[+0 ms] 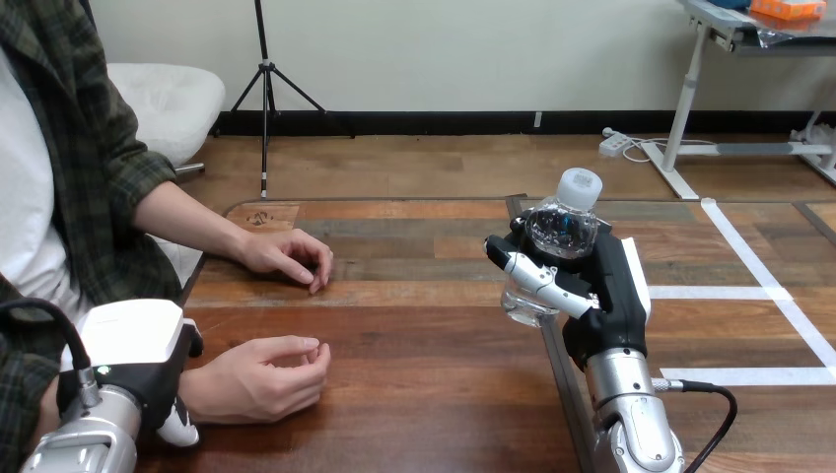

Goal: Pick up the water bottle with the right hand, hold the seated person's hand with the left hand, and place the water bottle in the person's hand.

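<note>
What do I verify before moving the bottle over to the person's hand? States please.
1. Grip on water bottle: ok, right hand fingers curled round it.
2. Bottle cap on: ok.
3. Hold by left hand on person's nearer hand: cannot tell; it sits over the wrist, contact hidden.
4. Nearer hand open to receive: not ok, loosely curled.
5. Path over table: ok, nothing between bottle and nearer hand; person's farther hand rests beyond it.
</note>
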Tool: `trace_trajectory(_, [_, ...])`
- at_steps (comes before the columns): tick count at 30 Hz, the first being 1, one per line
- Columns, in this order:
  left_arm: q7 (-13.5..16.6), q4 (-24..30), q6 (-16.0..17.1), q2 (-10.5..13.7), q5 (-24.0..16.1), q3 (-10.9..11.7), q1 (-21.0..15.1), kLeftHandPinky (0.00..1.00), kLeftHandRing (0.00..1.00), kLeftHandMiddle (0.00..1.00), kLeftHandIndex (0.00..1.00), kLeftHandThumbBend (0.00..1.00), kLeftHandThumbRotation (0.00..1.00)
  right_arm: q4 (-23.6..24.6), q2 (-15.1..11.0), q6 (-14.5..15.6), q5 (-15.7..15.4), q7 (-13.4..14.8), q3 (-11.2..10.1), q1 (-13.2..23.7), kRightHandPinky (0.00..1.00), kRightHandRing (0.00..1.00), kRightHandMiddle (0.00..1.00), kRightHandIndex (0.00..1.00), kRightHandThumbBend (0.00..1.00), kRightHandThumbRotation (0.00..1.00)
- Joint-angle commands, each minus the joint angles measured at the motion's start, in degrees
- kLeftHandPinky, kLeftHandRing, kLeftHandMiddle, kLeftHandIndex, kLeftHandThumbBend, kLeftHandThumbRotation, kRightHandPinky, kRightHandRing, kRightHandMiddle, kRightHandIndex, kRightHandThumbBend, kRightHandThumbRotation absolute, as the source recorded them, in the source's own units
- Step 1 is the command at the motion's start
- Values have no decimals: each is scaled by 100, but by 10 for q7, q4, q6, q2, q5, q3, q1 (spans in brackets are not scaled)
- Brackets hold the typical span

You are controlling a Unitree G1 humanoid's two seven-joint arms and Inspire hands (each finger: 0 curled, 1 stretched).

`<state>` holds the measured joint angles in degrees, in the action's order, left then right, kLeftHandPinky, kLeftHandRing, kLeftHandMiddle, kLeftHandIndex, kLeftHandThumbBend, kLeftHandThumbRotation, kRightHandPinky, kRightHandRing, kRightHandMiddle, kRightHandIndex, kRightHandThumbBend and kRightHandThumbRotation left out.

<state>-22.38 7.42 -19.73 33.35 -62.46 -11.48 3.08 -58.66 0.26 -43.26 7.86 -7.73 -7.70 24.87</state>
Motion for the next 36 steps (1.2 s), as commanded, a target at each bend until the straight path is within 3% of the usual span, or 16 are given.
trace_trajectory(1, [-30,-27,16,0,21,-30,12,68,74,77,77,89,0,47,3,-10,-2,4,-1,32,50,45,42,39,66,0])
trace_trajectory(10, [-67,-21,25,7,51,-24,12,75,80,82,81,90,0,46,3,-8,3,0,-3,34,48,45,42,39,66,0])
trace_trajectory(20, [-82,-23,25,13,56,-30,7,80,83,85,84,91,0,42,1,-12,5,-5,-4,36,48,45,41,39,65,0])
trace_trajectory(27, [-71,-24,30,12,51,-34,6,79,82,84,83,89,0,42,1,-12,5,-5,-4,37,47,45,41,39,66,0])
trace_trajectory(36, [-50,-26,17,1,41,-37,7,69,75,78,78,87,0,44,1,-7,7,-5,-5,38,46,45,41,38,66,0])
